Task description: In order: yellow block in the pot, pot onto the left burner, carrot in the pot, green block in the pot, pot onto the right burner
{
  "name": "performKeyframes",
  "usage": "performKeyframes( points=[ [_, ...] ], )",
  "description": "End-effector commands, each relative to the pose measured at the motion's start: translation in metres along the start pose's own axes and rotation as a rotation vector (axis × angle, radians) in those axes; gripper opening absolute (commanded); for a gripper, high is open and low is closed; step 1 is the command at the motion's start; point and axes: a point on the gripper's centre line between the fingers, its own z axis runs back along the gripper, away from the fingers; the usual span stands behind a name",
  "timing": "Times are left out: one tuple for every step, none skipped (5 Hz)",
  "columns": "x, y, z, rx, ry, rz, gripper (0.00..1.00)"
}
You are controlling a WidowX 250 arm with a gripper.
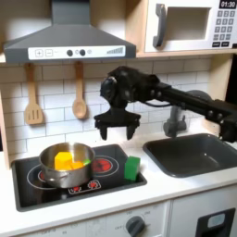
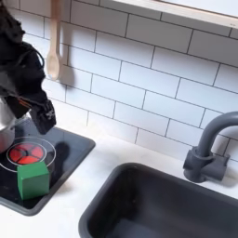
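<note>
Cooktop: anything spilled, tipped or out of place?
Nothing stands out. The pot sits upright on the left burner with yellow and orange pieces inside; the green block stands upright on the cooktop's edge, beside the right burner.

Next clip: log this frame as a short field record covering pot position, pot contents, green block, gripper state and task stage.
pot position: round shiny steel toy pot sits on the red-ringed burner at the first exterior view's left
pot contents: yellow and orange pieces show inside; shapes too blurred to tell apart
green block: small bright-green cuboid stands on the black cooktop beside the other red-ringed burner, outside the pot
gripper: black gripper above the cooktop, fingers spread, empty
task stage: green block not yet in pot
</note>
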Motion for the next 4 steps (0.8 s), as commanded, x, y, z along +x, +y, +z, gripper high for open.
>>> performKeyframes(
  points=[
    [-0.005,-0.018,0.001,-0.062,0.013,-0.04,1.0],
    [-0.017,-0.023,0.003,-0.107,0.023,-0.114,1.0],
    [-0.025,-0.037,0.007,-0.147,0.019,-0.168,1.0],
    [-0.035,-0.041,0.007,-0.147,0.023,-0.157,1.0]
  ],
)
